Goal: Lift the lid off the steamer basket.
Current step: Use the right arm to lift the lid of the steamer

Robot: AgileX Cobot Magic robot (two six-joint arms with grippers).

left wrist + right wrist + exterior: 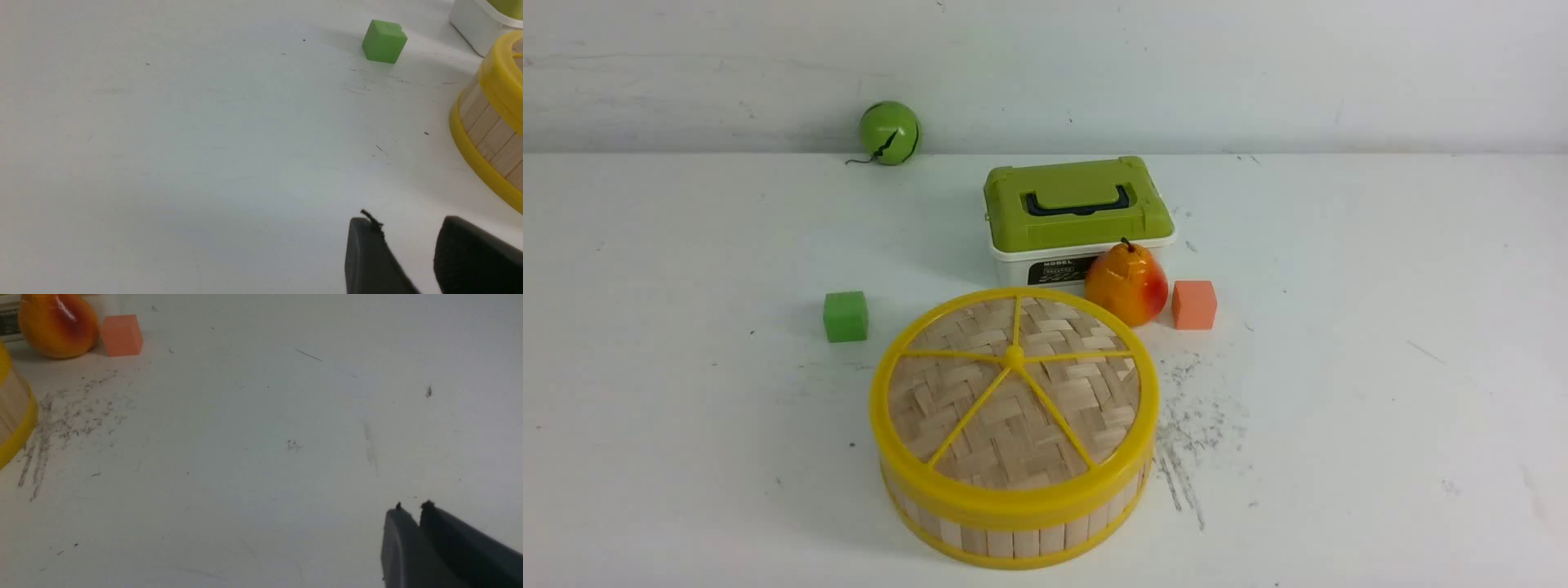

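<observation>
The lid (1013, 392), a woven bamboo disc with a yellow rim and yellow spokes meeting at a small knob, sits on the steamer basket (1013, 535) at the front middle of the table. The basket's slatted wall and yellow rims also show in the left wrist view (490, 139) and at the edge of the right wrist view (12, 412). Neither gripper shows in the front view. My left gripper (408, 228) is open and empty, above the bare table beside the basket. My right gripper (410, 508) is shut and empty, well away from the basket.
A white box with a green lid (1078, 204) stands behind the basket, with a pear (1127, 282) and an orange cube (1194, 304) in front of it. A green cube (845, 316) lies to the left. A green ball (889, 132) rests by the back wall.
</observation>
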